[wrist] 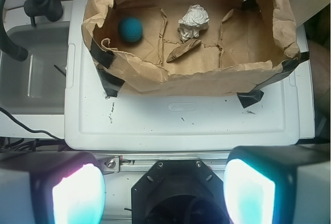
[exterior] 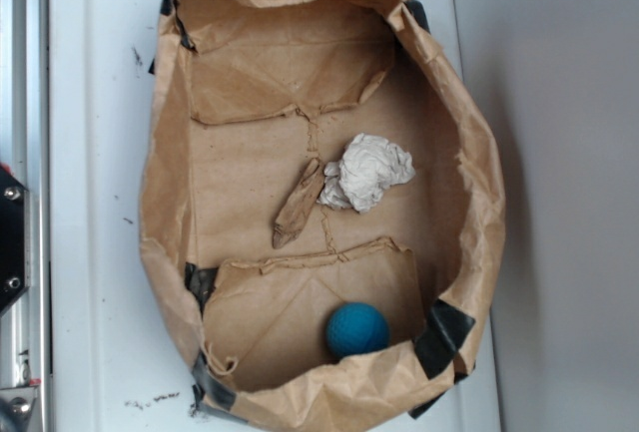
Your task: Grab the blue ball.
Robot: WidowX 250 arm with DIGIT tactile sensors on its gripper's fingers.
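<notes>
Blue ball [wrist: 131, 29] lies inside open brown paper bag [wrist: 207, 74], on bag floor in far-left corner as wrist view shows it, close to bag wall. Gripper [wrist: 164, 190] sits at near edge of wrist view, fingers [wrist: 77, 193] spread wide, nothing between them. Ball well apart from gripper, beyond it and to left. Crumpled white paper wad [wrist: 194, 21] mid-bag, right of ball, touching folded brown paper scrap [wrist: 183, 50]. Bag rests on white plastic lid [wrist: 181, 120], black tape [wrist: 109, 81] at bag corners.
</notes>
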